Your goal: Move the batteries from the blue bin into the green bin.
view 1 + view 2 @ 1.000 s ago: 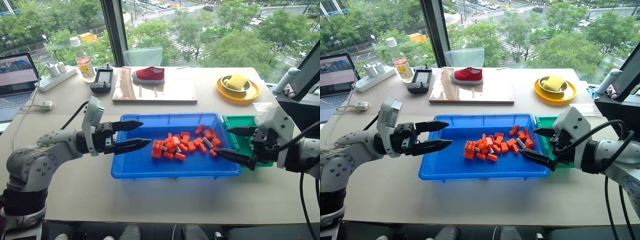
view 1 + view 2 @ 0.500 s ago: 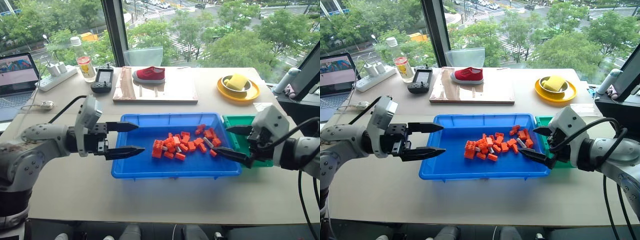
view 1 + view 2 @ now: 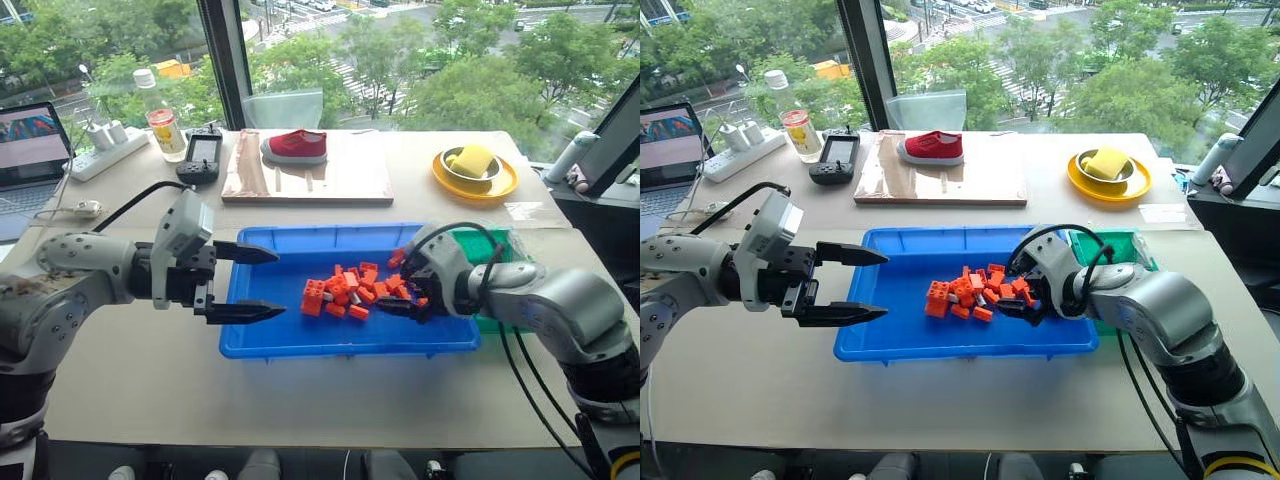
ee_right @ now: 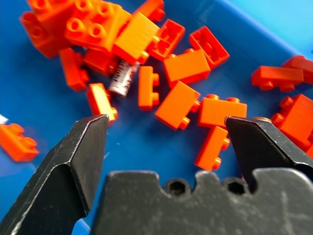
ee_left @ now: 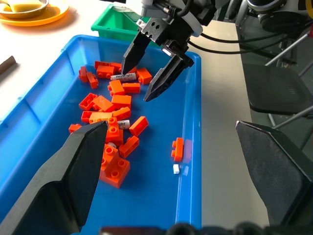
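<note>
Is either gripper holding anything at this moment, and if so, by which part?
Nothing is held. The right gripper hangs open over the orange bricks in the blue bin; the left gripper is open and empty too.

A beige table [image 3: 330, 395] stands against a big window [image 3: 420, 60] with a dark upright frame [image 3: 222, 70]. Beyond the window, leafy trees and a street lie far below in daylight. At the table's left edge sits a laptop [image 3: 35, 145] (screen lit); a black chair [image 5: 276, 95] stands beside the table.
</note>
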